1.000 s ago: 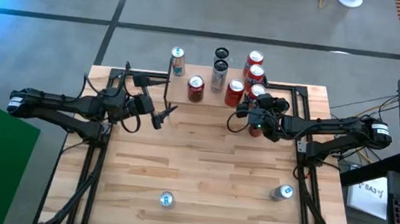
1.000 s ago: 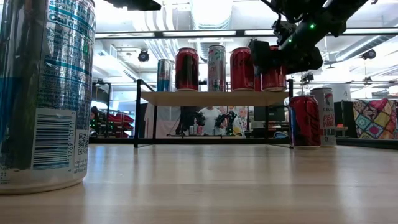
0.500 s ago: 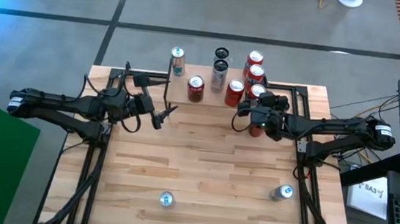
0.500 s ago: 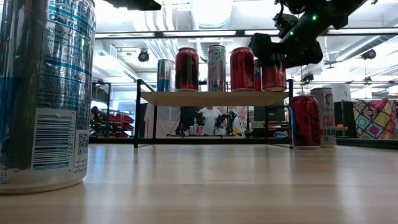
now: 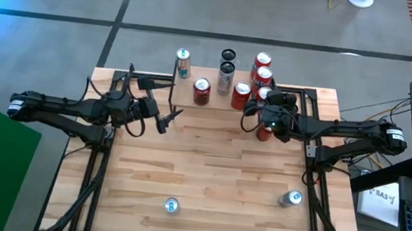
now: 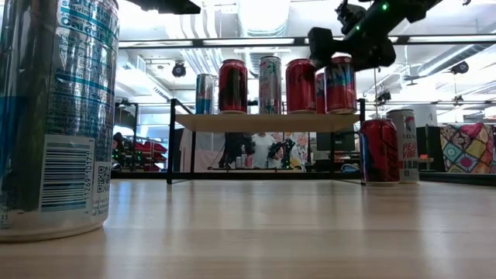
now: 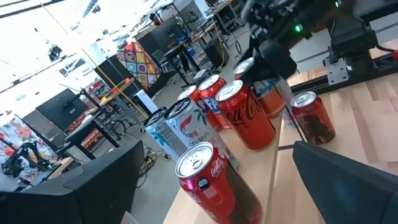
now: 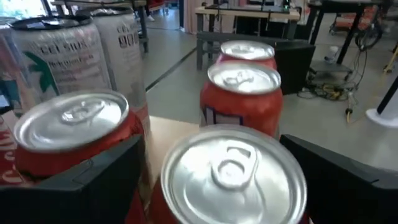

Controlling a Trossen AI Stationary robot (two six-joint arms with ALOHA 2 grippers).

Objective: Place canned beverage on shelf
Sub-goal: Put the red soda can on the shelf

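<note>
Slatted wood is making up the desk (image 5: 208,176), with a workshop of benches and equipment spreading out behind it. At the far edge, the shelf (image 6: 267,122) is carrying a row of upright cans. The right gripper (image 5: 270,110) is hanging at the shelf's right end, just above the red can (image 6: 341,84) standing there; in the right wrist view its jaws are standing wide open on either side of that can's silver lid, apparently not pressing on it. So this can is sitting on the shelf plank, seemingly released. The left gripper (image 5: 169,118) is waiting over the desk's left side, jaws also open.

Crowding looks like the main danger: a neighbouring red can (image 6: 301,85) is standing right beside it, and another can is just behind, so a finger swinging sideways while leaving could be clipping one and toppling several. The can is also sitting near the shelf's end, so a nudge could be sending it off onto the second red can (image 6: 380,150) and white can (image 6: 404,145) below.

Its long axis is running vertically, lid and pull tab facing up.

Two more cans, the near can (image 5: 171,205) and the right-hand can (image 5: 290,198), are standing unshelved on the desk's near side.
</note>
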